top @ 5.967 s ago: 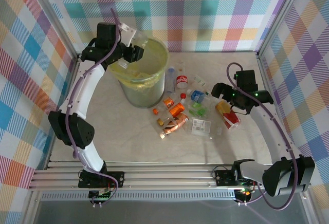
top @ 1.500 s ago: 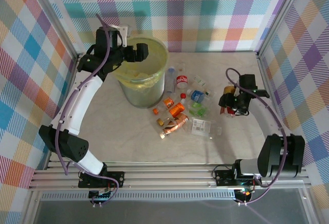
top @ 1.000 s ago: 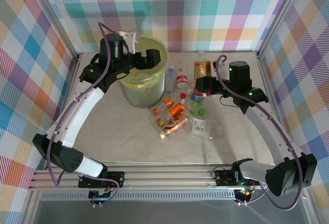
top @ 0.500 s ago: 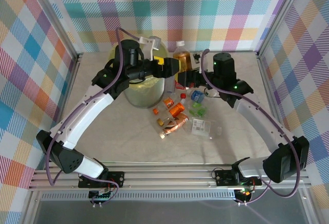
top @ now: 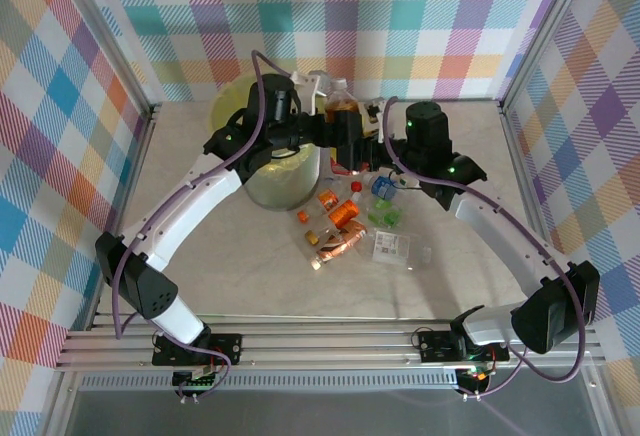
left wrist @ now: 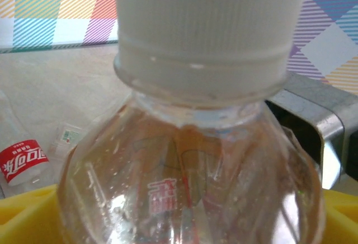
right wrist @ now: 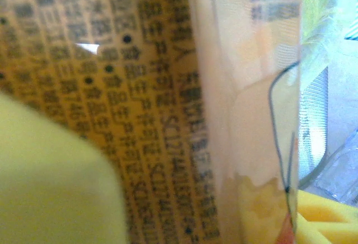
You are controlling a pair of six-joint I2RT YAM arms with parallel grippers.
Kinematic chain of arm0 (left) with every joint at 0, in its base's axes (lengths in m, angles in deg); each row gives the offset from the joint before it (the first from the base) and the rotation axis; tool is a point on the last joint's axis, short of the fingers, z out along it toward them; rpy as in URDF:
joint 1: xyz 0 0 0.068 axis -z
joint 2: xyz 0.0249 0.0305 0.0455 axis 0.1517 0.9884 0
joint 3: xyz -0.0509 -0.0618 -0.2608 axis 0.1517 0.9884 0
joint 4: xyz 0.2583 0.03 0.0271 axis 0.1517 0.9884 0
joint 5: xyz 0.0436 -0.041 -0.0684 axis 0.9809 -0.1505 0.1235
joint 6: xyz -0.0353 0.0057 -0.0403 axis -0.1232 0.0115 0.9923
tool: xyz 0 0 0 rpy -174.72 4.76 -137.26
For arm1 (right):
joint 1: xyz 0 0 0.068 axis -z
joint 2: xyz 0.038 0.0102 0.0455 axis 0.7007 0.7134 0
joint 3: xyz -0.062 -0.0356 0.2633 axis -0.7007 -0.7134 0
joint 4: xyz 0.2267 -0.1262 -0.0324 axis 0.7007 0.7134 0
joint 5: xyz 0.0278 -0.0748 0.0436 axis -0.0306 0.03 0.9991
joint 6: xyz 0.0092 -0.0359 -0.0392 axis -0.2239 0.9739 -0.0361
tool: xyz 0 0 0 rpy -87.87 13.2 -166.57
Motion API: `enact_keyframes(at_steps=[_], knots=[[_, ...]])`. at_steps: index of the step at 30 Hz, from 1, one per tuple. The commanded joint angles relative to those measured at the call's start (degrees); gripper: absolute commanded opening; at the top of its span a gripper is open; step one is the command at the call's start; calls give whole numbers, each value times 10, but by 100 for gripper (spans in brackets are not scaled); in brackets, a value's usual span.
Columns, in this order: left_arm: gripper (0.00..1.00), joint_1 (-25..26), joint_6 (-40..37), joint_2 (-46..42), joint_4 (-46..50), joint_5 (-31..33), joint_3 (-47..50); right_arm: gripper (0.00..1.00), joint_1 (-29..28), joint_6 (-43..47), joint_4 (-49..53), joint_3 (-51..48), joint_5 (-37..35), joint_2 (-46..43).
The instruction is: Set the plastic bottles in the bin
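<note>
Right gripper [top: 364, 144] is clamped on the orange-labelled bottle [top: 341, 104]; its printed label sits hard against my right wrist camera. The bottle is upright, white cap up, held off the table at the right rim of the bin [top: 283, 184]. Left gripper [top: 336, 132] reaches across the bin mouth to the same bottle, neck close before its camera; I cannot tell whether it grips. Loose bottles [top: 345, 214] lie right of the bin.

Left gripper [top: 332, 134] (opposite right gripper [top: 362, 146])
</note>
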Motion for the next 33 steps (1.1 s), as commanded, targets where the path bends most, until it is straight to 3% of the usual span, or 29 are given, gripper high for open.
enact_keyframes(at_steps=[1, 4, 8, 13, 23, 33], knots=[[82, 9, 9, 2, -17, -9, -16, 62, -6, 12, -32, 22, 5, 2], [65, 9, 12, 0, -19, -7, -15, 63, -7, 13, -31, 23, 2, 3], [52, 9, 9, -8, -21, 0, -11, 71, -8, 13, -23, 24, -9, 2], [49, 9, -19, -23, -11, 40, -13, 100, -8, 12, 9, 27, -28, -8], [48, -10, -136, -20, 62, 146, -111, 100, -8, -2, 98, 24, -93, -69], [49, -66, -280, 34, 116, 245, -226, 100, -8, -36, 231, 21, -287, -128]])
